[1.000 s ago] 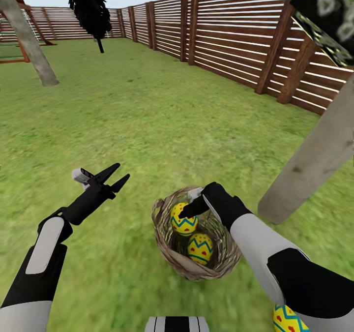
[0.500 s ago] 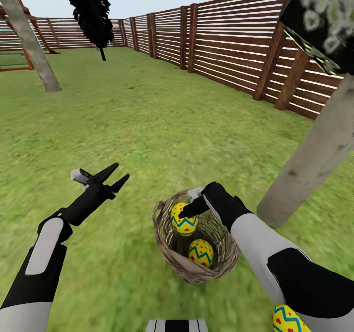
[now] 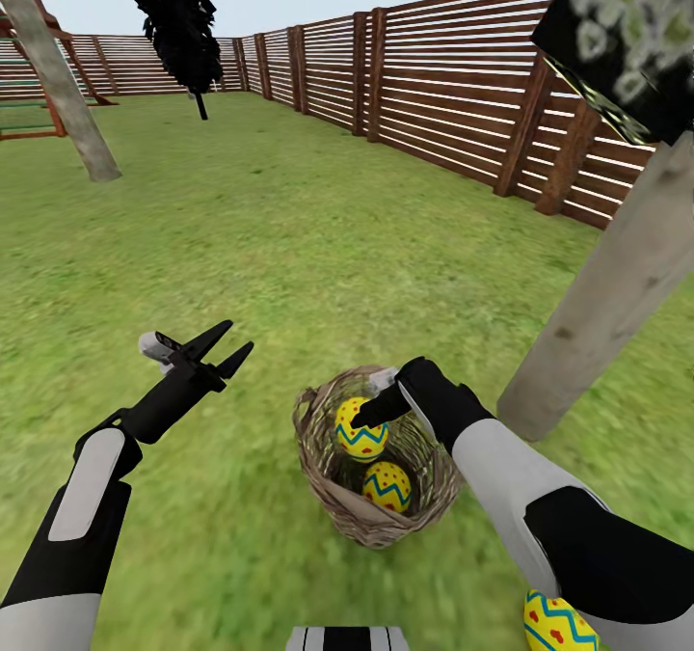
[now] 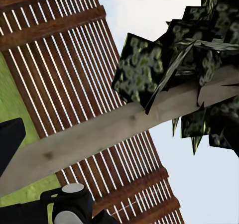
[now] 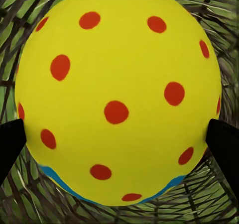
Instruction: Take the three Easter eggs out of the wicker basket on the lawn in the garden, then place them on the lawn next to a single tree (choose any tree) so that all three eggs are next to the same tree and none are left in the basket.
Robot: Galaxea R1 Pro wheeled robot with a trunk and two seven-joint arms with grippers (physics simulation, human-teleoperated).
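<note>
Right gripper point(image 3: 371, 410) reaches into the wicker basket point(image 3: 333, 497), its jaws set either side of the upper egg point(image 3: 360, 431), apparently gripping it for lifting out. A second egg point(image 3: 387, 485) lies below the jaws; a third point(image 3: 554, 624) sits on the lawn point(image 3: 289, 246) near the tree point(image 3: 598, 294). Left gripper point(image 3: 224, 344) hovers aside, jaws wide, empty.

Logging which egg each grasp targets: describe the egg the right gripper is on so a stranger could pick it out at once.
Start at the pale tree trunk by the slatted fence; on the lawn just beside its base stands the wicker basket. Two yellow eggs lie inside it. The target egg is the upper one, farther from the robot, with the right gripper at its top; the other egg lies lower and untouched.
</note>
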